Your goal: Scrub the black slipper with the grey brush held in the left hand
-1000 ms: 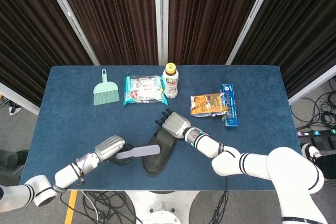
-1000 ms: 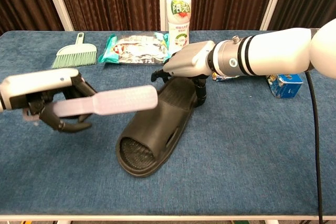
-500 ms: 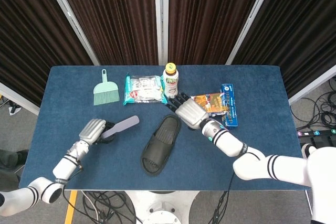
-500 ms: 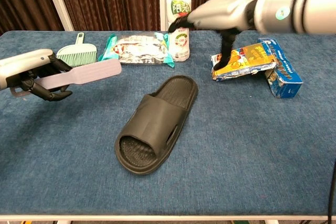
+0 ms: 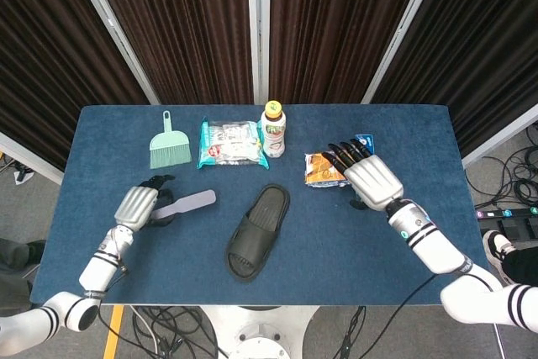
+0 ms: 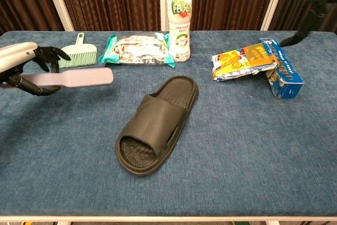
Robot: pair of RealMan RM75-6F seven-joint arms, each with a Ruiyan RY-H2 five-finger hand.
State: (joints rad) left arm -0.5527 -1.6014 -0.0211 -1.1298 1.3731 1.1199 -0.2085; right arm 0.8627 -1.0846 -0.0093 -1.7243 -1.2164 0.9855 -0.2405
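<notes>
Currently left hand (image 5: 139, 204) holds grey brush (image 5: 187, 203), left of slipper | black slipper (image 5: 256, 233) mid-table, untouched | right hand (image 5: 370, 179) spread wide, empty, far right | scrubbing contact not made

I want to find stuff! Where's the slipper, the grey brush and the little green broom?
black slipper (image 6: 157, 126): chest view, on its strap.
grey brush (image 6: 79, 77): chest view, on its flat head.
green broom (image 5: 170, 152): head view, on its bristles.

Slipper (image 5: 256, 233) lies between brush (image 5: 187, 203) and snack packet (image 5: 324, 167).
</notes>
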